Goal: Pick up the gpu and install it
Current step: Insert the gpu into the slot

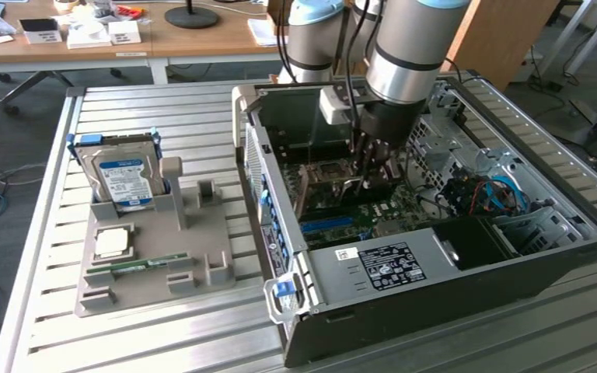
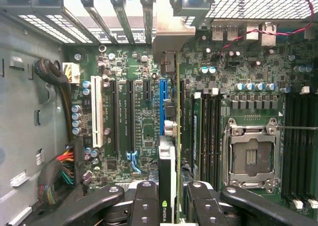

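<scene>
The gpu (image 2: 168, 161) is seen edge-on in the wrist view: a thin green board with a black cooler face carrying a green logo. Its silver end bracket (image 2: 171, 35) points toward the case's rear slot openings. My gripper (image 2: 172, 192) is shut on the card, with a black finger (image 2: 146, 198) on one side and another on the opposite face. The card hangs just over the blue expansion slot (image 2: 162, 104) on the motherboard (image 2: 144, 131). In the exterior view my gripper (image 1: 371, 172) reaches down inside the open computer case (image 1: 547, 256).
Beside the card are black slots, a white slot (image 2: 97, 112), the bare processor socket (image 2: 251, 156) and wire bundles (image 2: 62, 174). On the exterior view's left a grey fixture (image 1: 205, 233) holds a hard drive (image 1: 124, 177), a processor chip (image 1: 113, 242) and a memory stick (image 1: 137, 264).
</scene>
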Tool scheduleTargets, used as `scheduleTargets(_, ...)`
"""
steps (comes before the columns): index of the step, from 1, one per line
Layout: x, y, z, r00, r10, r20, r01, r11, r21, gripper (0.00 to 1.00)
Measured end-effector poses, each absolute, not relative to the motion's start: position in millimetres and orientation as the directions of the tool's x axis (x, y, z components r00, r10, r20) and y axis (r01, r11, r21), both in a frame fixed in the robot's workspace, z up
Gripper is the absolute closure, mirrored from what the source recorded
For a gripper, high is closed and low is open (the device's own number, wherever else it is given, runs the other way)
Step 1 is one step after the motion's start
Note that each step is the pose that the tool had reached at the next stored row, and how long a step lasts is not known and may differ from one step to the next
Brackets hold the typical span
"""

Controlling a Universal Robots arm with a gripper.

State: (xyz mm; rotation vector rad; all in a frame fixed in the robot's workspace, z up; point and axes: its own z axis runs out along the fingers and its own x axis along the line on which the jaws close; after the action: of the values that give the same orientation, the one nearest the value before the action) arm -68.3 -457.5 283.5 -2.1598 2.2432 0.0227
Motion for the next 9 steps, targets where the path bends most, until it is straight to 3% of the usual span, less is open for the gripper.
scheduleTargets(9,-69.7,-457.7,279.6,-0.038,-0.999,-0.03,-0.999,0.038,-0.009,0.73)
